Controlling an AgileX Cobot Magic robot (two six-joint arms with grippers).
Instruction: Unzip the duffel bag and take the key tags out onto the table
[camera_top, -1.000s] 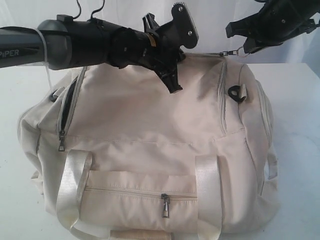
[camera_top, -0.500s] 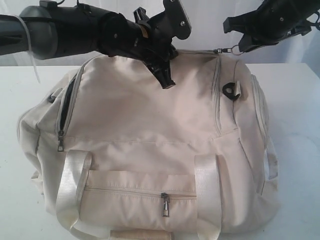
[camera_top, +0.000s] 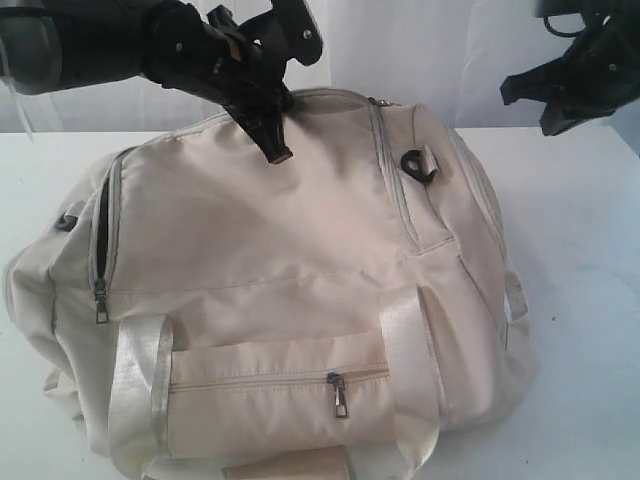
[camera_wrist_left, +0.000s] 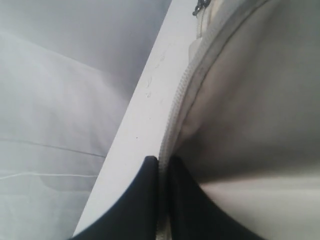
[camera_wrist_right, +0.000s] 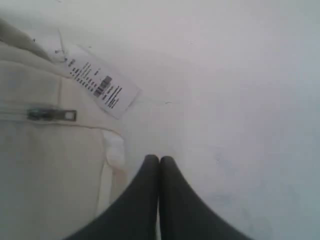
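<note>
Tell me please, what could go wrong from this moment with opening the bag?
1. The left pincer looks shut on the zip seam of the duffel bag, not on a metal pull. A tug there may drag the whole bag instead of opening it.
2. The right pincer is shut above the table, apart from the bag. Nothing holds the bag steady, so it could slide.

Setting: robotics lab or test bench. Evidence: wide plain white tabletop (camera_top: 590, 300) serving as the work surface; creased white cloth backdrop (camera_top: 430, 60) hung behind its far edge; black jointed left robot arm (camera_top: 90, 45) and black right robot arm (camera_top: 590, 60) reaching in above the tabletop.
</note>
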